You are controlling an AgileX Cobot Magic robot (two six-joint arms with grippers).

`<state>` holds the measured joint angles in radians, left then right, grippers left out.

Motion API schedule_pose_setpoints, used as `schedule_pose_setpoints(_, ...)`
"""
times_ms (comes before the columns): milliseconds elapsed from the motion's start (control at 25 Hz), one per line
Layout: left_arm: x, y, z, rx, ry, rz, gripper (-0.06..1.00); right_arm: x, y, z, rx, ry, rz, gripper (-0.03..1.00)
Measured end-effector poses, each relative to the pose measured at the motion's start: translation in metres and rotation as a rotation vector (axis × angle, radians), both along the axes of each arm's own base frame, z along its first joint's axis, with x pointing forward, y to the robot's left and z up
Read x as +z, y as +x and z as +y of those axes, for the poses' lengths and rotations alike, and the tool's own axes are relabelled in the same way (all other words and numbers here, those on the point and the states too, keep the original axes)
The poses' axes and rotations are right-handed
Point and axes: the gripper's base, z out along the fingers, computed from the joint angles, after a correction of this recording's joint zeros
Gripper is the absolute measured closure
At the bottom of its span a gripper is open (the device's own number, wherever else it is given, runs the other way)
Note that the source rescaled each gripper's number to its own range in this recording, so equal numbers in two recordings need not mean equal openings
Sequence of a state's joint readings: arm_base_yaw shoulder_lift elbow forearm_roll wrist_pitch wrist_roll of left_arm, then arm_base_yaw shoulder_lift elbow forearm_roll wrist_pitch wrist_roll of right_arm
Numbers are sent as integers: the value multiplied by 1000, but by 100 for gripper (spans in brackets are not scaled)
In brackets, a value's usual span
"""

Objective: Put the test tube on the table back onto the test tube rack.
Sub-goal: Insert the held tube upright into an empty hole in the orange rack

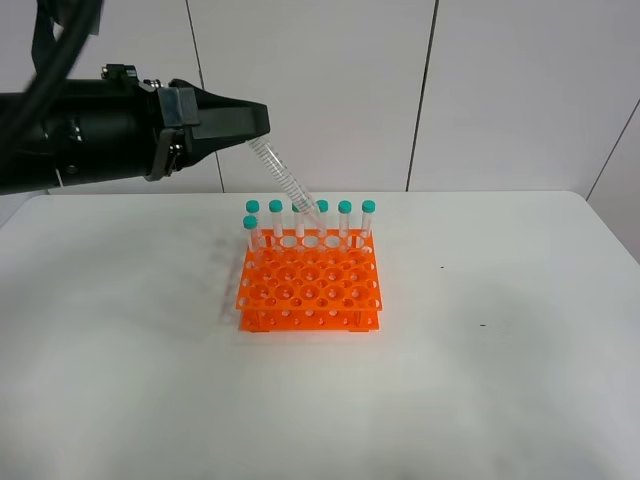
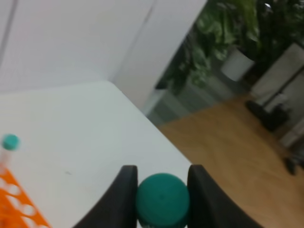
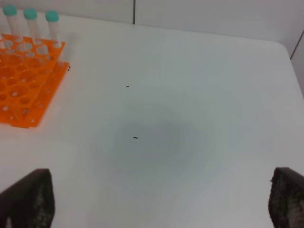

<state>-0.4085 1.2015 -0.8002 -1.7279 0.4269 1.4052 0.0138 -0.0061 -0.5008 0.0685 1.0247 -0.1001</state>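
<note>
**Left tool** (image 1: 262, 122), black, is clenched on the teal screw cap (image 2: 163, 202) of a slim clear plastic test tube (image 1: 283, 178). The tube hangs tilted in the air, cap up and to the left, with its pointed tip held higher than the bright orange plastic grid rack (image 1: 310, 290).

Seven like tubes (image 1: 345, 222) stand upright along the rack's far row and far-left corner. The rack rests near the middle of the plain white counter (image 1: 520, 350).

**Right tool** (image 3: 156, 204) is released, jaws spread wide, and hovers over the counter to the right of the rack, well apart from it.
</note>
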Motion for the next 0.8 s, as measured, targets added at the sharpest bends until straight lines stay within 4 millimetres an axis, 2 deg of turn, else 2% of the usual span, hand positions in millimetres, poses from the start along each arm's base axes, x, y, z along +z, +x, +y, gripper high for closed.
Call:
schedule_pose_setpoints(160, -2, 6, 5, 68, 95, -59, 93, 0, 0, 0, 0, 0, 0, -3)
schedule_pose_setpoints(360, -10, 12, 15, 96, 420, -182, 93, 0, 0, 0, -1, 2, 0, -3)
schedule_pose_setpoints(480, -13, 20, 27, 204, 567, -207, 93, 0, 0, 0, -1, 2, 0, -3)
schedule_pose_setpoints(560, -11, 24, 31, 297, 577, -221, 93, 0, 0, 0, -1, 2, 0, -3)
schedule_pose_setpoints(640, -10, 25, 27, 345, 565, -299, 93, 0, 0, 0, -1, 2, 0, -3)
schedule_pose_setpoints(720, -14, 29, 21, 363, 517, -342, 93, 0, 0, 0, -1, 2, 0, -3)
schedule_pose_setpoints(800, -26, 38, 13, 341, 506, -347, 93, 0, 0, 0, -1, 3, 0, -3)
